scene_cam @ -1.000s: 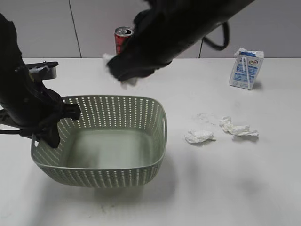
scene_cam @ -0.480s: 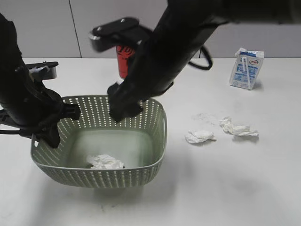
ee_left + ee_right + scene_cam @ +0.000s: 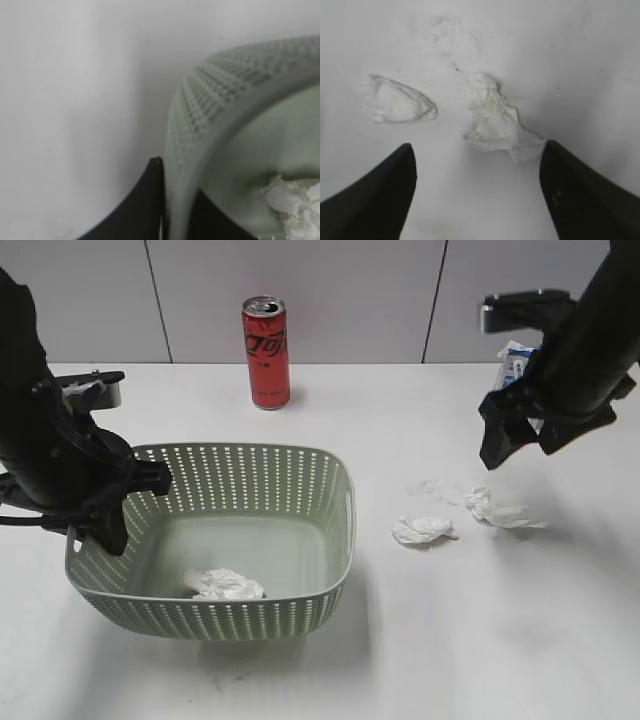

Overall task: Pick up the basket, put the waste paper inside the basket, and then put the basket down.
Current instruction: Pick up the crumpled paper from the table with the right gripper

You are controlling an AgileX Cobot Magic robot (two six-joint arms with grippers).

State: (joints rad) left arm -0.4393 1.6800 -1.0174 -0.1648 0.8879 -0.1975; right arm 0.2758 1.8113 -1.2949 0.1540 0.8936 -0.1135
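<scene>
One wad of waste paper (image 3: 224, 584) now lies in the basket (image 3: 300, 615), dropped a moment ago. The right gripper (image 3: 522, 440) has swung right, jaws spread and empty, above two remaining wads (image 3: 424, 530) (image 3: 507, 511). The left gripper (image 3: 100, 502) stays clamped on the basket's lower-left rim.

Two paper wads (image 3: 496, 122) on table (image 3: 580, 50), jaws spread above

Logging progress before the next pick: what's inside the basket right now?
One crumpled wad of waste paper lies on the floor of the basket, near its front wall. The left claw, clamped on the left rim, covers a strip of the interior there.
</scene>
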